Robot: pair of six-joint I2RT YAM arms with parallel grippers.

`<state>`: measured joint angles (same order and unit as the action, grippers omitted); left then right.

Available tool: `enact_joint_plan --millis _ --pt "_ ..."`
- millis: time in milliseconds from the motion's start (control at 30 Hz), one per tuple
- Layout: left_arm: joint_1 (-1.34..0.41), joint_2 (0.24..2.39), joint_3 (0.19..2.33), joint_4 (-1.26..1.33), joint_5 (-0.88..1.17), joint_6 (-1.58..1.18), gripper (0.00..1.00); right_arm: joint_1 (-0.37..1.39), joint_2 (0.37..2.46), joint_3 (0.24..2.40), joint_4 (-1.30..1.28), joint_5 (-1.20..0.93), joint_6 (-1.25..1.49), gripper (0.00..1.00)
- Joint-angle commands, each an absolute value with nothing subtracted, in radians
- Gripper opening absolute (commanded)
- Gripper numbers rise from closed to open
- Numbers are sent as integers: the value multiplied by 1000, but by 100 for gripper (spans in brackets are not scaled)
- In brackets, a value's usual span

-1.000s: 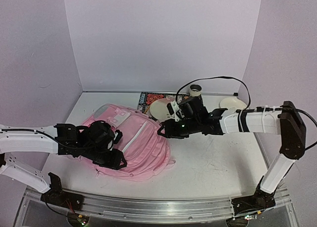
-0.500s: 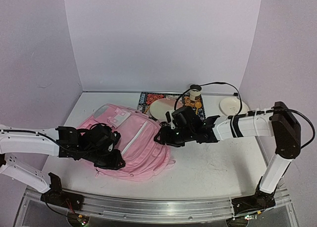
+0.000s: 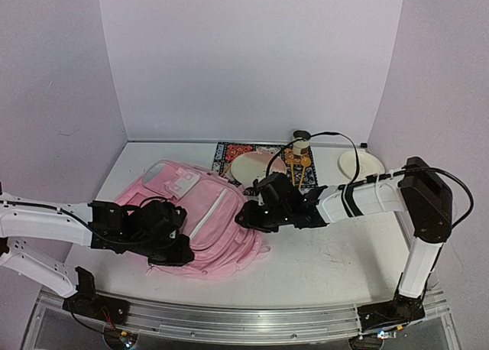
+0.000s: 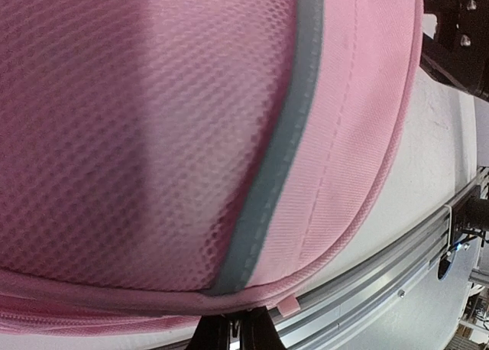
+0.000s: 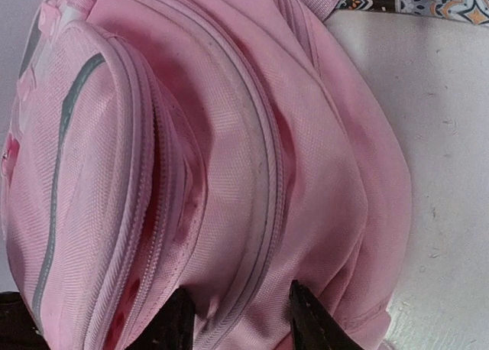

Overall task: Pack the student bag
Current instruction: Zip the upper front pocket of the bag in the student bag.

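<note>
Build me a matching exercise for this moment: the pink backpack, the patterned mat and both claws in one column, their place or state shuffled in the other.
Column one
1. large soft pink fabric backpack
2. flat multicoloured patterned mat
3. left claw
4. right claw

Column two
A. fingers apart, astride the backpack's side
B. at the far end, behind the backpack
C. lying flat, front pockets up
D. shut, at the backpack's near edge

Pairs: 1-C, 2-B, 3-D, 4-A
</note>
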<state>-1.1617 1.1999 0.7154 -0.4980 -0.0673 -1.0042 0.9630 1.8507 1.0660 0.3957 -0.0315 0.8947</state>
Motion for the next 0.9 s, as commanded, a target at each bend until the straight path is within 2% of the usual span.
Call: enact_joint_plan --millis 0,233,467,633,867 --pt "-1243 1249 783 -468 13 -1032 0 1038 1906 1110 452 -49 934 37" --pt "-1364 1331 849 -454 10 -1103 0 1096 1931 1125 497 -1 976 24" --pt "-1374 1413 972 -411 -101 -1042 0 1118 1922 1119 524 32 933 23" --pt "-1333 1415 944 -413 -131 -1038 1 1118 1836 1037 529 78 859 29" --pt "-1312 1381 944 -411 -154 -1033 16 1117 1713 916 529 126 729 39"
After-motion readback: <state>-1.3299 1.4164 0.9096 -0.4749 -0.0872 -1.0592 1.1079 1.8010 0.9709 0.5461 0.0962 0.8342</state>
